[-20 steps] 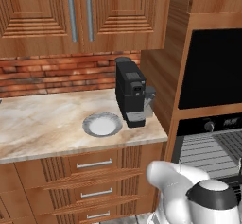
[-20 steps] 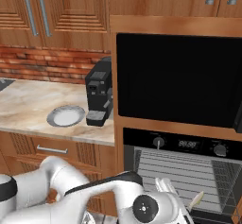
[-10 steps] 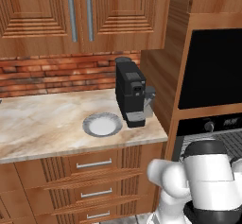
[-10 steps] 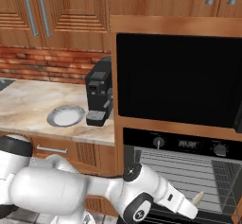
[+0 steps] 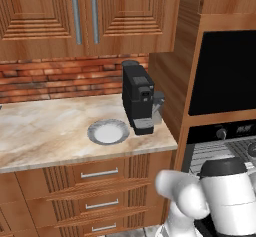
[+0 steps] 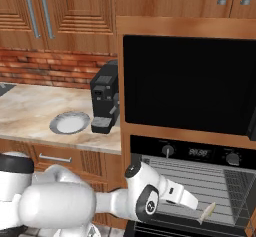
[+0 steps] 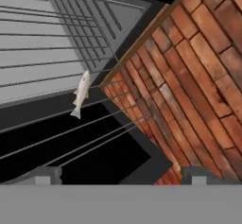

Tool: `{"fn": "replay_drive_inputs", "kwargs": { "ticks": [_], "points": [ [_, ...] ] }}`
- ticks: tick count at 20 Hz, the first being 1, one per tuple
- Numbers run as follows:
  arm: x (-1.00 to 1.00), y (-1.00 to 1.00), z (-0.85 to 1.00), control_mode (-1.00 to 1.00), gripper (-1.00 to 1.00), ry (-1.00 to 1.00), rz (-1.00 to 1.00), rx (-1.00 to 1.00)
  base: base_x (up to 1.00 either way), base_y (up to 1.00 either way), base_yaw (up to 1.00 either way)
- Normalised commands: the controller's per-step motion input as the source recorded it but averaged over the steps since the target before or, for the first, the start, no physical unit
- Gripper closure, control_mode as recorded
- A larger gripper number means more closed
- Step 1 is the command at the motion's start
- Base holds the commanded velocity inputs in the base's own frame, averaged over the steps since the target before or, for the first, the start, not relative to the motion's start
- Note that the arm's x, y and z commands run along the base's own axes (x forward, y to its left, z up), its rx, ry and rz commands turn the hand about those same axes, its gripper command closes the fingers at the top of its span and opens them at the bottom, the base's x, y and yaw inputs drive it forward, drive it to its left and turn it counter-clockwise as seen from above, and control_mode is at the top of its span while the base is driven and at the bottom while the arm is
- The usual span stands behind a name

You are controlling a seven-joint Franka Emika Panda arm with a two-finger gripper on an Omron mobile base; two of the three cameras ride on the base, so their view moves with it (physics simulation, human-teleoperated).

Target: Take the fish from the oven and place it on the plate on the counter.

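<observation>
Since half a second ago the arm has swung further right toward the open oven (image 6: 200, 181), so the claw (image 7: 120, 173) now looks straight at the fish (image 7: 81, 93), which lies on the wire rack (image 7: 56, 124) near its front edge, ahead of the tips and a bit toward the left one, well clear of both. Claw's spread wide apart with nothing in it, and the plate (image 5: 108, 131) sits way off on the worktop (image 5: 45, 131) just beside the coffee machine (image 5: 138, 97).
</observation>
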Motion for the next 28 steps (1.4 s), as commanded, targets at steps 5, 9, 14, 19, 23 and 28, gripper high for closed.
{"fn": "replay_drive_inputs", "kwargs": {
  "ticks": [5,9,14,19,23,28],
  "points": [
    [0.0,-0.2,0.26,-1.0,-1.0,0.0,0.19,0.36,0.0,0.0,0.0],
    [-0.06,-0.21,0.58,-1.0,-1.0,0.03,0.09,0.43,0.0,0.0,0.0],
    [-0.13,-0.25,0.74,-1.0,-1.0,0.2,0.08,0.27,0.0,0.0,0.0],
    [-0.01,0.0,0.08,-1.0,-1.0,0.25,0.06,0.0,0.0,0.0,0.0],
    [0.07,0.0,-0.67,-1.0,-1.0,0.0,0.01,0.0,0.0,0.0,0.0],
    [0.25,-0.01,-0.78,-1.0,-1.0,0.0,0.02,0.0,0.0,0.0,0.0]
  ]
}}
